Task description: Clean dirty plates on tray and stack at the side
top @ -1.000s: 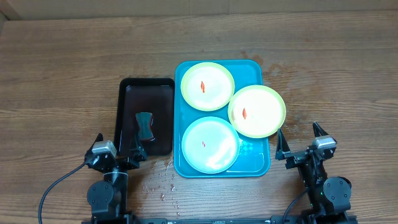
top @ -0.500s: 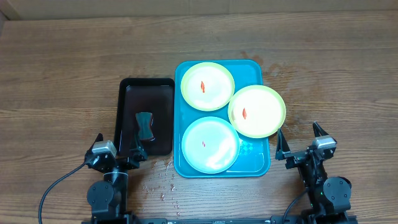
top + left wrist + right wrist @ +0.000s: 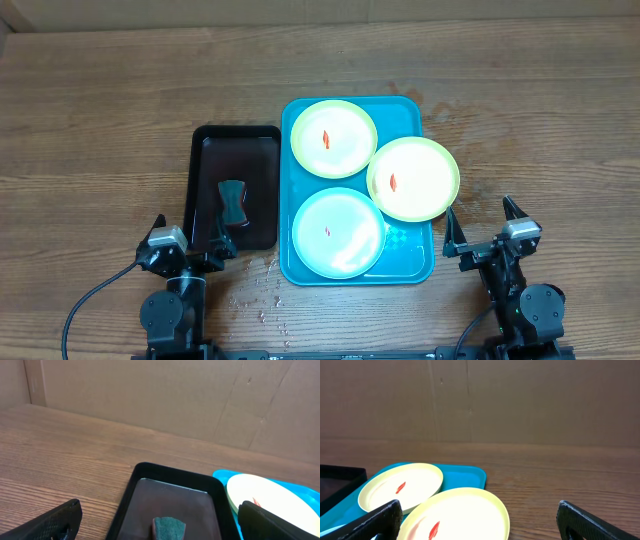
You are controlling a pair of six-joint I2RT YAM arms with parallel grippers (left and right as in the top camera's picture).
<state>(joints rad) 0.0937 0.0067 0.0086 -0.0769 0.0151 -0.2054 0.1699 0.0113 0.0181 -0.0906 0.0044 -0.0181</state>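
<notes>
Wood-grain tabletop [image 3: 100,120] under even light; a brown cardboard wall [image 3: 520,400], creased vertically, borders it at 12 o'clock.

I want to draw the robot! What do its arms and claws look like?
They are mostly black. The left gripper and the right gripper each have two pointed black fingers and a small grey block on top. Below sit chunky round joints. A thin black cable curls away from the left one.
</notes>
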